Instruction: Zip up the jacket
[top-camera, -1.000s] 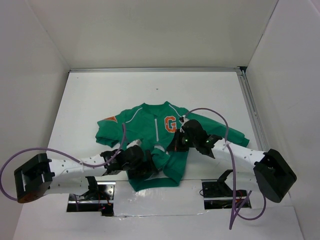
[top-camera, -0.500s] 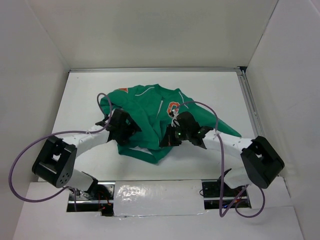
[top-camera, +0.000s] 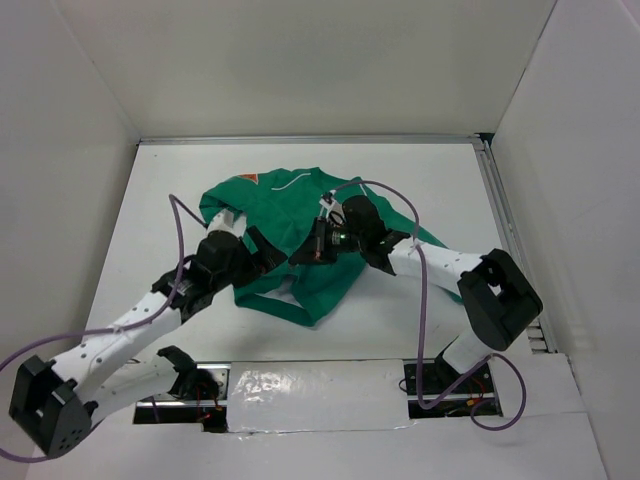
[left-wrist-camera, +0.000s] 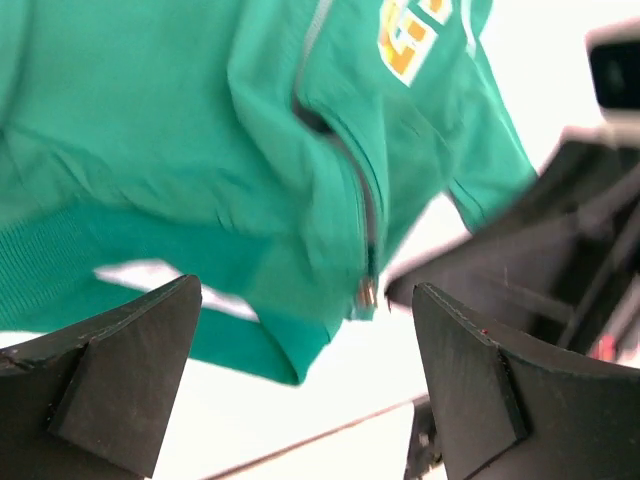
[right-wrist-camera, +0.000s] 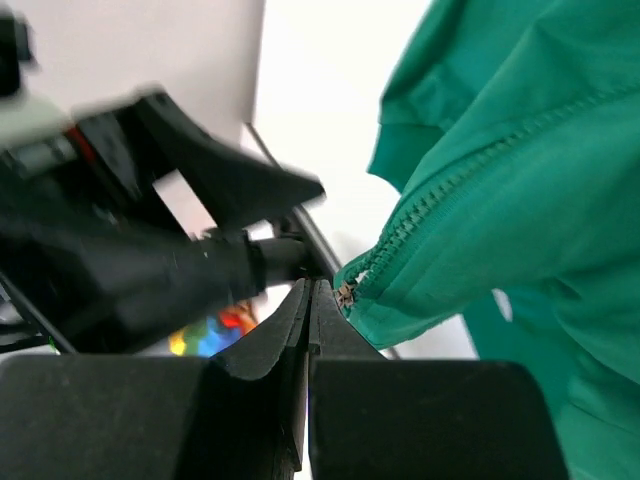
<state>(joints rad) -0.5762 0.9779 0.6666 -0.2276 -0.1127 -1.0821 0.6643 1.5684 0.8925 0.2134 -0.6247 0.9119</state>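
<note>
The green jacket (top-camera: 285, 205) lies bunched in the middle of the table, its orange shoulder patch (top-camera: 248, 178) at the far left. My right gripper (top-camera: 306, 252) is shut at the bottom end of the zipper, with the zipper slider (right-wrist-camera: 347, 294) right at its tips (right-wrist-camera: 312, 287). It holds that corner of the hem off the table. My left gripper (top-camera: 262, 248) is open and empty, just left of the hem. In the left wrist view its gripper (left-wrist-camera: 305, 295) frames the slider (left-wrist-camera: 365, 293), the zipper and part of the orange "G" (left-wrist-camera: 410, 30).
White walls enclose the table on three sides. A metal rail (top-camera: 500, 220) runs along the right edge. A foil-taped strip (top-camera: 300, 385) covers the near edge between the arm bases. Purple cables (top-camera: 180, 225) loop over both arms.
The jacket has been dragged from the near edge toward the far side and bunched up. Both grippers moved away from me. The left gripper has come off the hem and is open.
</note>
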